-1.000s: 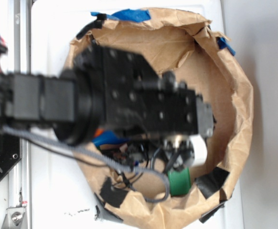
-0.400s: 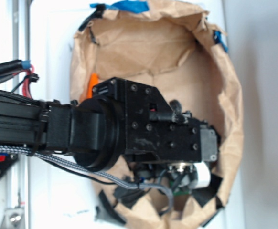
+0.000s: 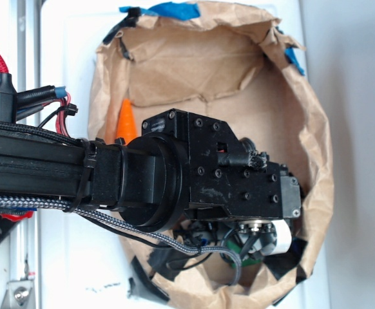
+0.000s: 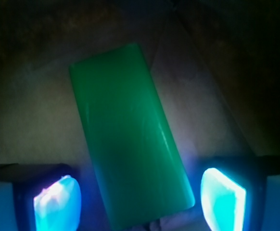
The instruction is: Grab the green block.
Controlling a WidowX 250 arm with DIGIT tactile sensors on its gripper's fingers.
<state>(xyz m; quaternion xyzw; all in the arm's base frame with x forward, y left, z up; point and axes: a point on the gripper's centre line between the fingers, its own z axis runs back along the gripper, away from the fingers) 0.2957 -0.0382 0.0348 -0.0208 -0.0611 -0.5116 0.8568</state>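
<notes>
The block lies between the wide-spread fingers of the gripper, long axis running away from them (tilted slightly left).

— What colours are showing down by the wrist?
— The green block is showing plain solid green, and the fingertips are glowing cyan-blue.
— And from outside?
— The paper bag is looking plain brown with blue tape on its rim; the carrot is showing orange, the arm black.
</notes>
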